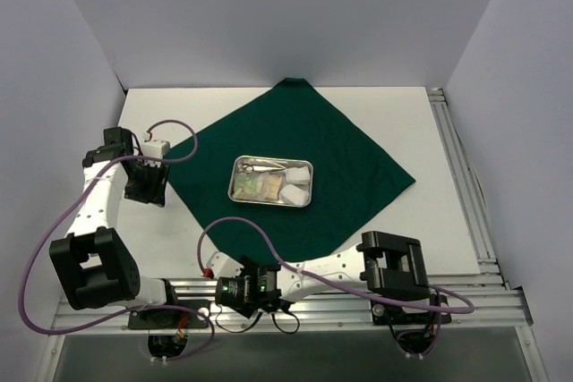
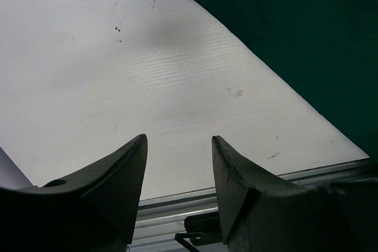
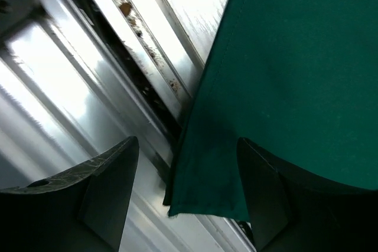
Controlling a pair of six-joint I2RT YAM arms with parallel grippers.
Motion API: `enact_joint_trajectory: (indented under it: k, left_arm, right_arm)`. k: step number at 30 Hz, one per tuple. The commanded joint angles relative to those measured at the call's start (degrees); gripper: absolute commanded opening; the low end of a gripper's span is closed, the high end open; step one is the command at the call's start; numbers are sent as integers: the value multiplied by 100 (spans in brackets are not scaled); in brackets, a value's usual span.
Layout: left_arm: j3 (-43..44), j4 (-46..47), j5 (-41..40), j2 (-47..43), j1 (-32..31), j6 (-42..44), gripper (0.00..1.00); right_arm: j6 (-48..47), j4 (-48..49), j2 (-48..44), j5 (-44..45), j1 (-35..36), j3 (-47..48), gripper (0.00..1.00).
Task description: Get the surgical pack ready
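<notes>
White surface [image 1: 430, 140] carries the drape [image 1: 304, 127], its near corner lying ungripped between the parted jaws of the right claw [image 3: 188, 146]; best to pinch well past the hem before folding toward the tray [image 1: 271, 205] beyond it. Left claw [image 2: 179, 140] gapes empty, drape edge ahead-right. Tray contents are indistinct.

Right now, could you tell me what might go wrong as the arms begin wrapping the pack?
1. The drape has its near corner lying over the metal rail, between the open fingers of the right gripper. A pull there might drag the whole cloth and shift the loaded tray.
2. The left gripper hangs open over bare table beside the drape's edge, so closing there would likely catch nothing.
</notes>
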Motion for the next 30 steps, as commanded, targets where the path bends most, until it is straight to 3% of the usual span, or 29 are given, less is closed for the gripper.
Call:
enact_joint_trajectory:
  k: [1,6,9,12,26,30]
  left_arm:
    - [-67,-67,15,-184,36,53,57]
    - [-102,-75,23,-263,36,97,57]
    - [-120,-40,41,-272,27,114,57]
    - [-111,-23,94,-272,36,114,57]
    - [-50,13,261,-193,36,202,57]
    - [-32,4,410,-219,36,211,57]
  right_arm:
    - [167,-664,328,613,62,248,63]
    - [448,-997,548,1088,97,319,58]
    - [624,-1226,575,1413,106,406,45]
    - [694,-1428,601,1589,132,468,40]
    - [475,-1657,873,2055,-105,653,38]
    - [378,-1517,795,2073,-263,600,32]
